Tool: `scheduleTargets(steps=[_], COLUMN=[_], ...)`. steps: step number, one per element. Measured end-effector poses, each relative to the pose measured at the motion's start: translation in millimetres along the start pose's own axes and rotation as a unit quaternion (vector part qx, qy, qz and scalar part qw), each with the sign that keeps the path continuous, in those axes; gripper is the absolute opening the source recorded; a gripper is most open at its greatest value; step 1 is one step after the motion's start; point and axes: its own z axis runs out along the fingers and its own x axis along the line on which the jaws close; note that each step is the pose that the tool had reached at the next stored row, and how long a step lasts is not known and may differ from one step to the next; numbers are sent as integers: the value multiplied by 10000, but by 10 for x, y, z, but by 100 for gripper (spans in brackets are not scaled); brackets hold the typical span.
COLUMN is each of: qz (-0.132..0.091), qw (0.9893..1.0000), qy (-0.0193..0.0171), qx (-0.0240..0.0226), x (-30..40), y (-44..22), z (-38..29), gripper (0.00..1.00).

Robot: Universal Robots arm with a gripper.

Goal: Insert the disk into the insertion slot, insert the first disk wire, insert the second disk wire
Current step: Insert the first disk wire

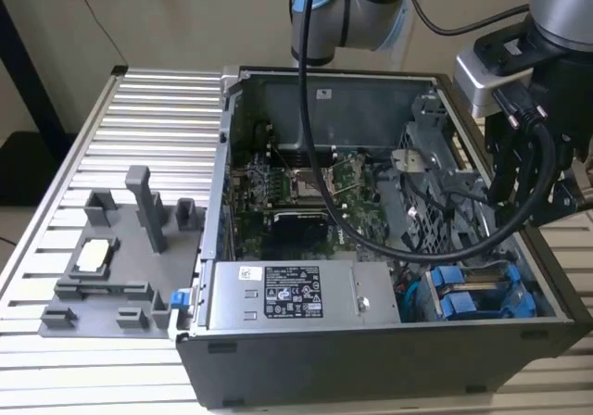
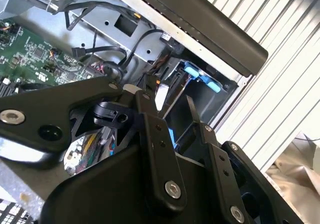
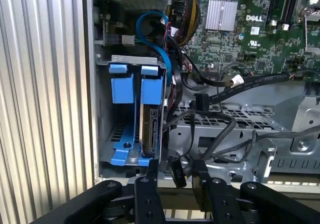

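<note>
A: Jaws state?
B: On the gripper (image 3: 175,165) the jaws are seen released, nothing clamped. In the first wrist view a black wire plug (image 3: 178,173) is framed in the gap, seemingly straddled on purpose.
A: Disk located?
B: The disk (image 3: 149,129) is found seated on edge in the insertion slot (image 3: 102,114), held by its blue carrier (image 3: 151,91). Its end is left facing the loose cables (image 3: 220,116), judged so wires can be plugged. The slot is set in a corner of the PC case (image 1: 371,364), which is carried on the desk (image 1: 148,91).
</note>
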Motion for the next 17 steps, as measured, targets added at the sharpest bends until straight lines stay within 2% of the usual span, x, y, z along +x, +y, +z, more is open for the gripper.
scheduleTargets(steps=[2, 3, 4, 6, 10, 14, 17], qz=[0, 0, 0, 0, 0, -7, -6], qw=[10000, 10000, 10000, 10000, 10000, 10000, 10000], qy=[0, 0, 1, 1, 2, 34, 33], qx=[0, 0, 0, 0, -2, -71, -72], x=[0, 0, 0, 0, 0, 8, 10], y=[0, 0, 0, 0, -1, -24, -24], z=[0, 0, 0, 0, 0, 12, 12], gripper=[39, 32, 32, 20, 19, 19, 19])
